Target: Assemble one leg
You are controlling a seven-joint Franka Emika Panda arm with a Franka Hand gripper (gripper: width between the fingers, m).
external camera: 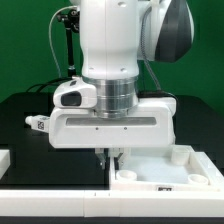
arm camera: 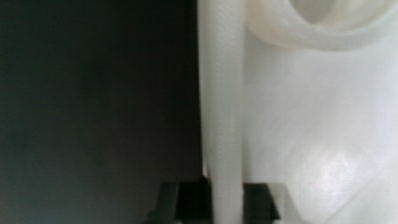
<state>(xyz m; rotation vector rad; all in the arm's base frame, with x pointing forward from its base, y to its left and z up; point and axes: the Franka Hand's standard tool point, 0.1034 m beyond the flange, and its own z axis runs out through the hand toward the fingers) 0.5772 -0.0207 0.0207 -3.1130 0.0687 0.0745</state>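
while my gripper (external camera: 108, 157) pinches a wall of the white tray part (external camera: 165, 184) | jaws narrow | keep wall centred, move slowly, no twisting

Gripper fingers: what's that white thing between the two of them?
The wrist view shows an edge wall of the large white tray-like part between the fingers. They clamp it.
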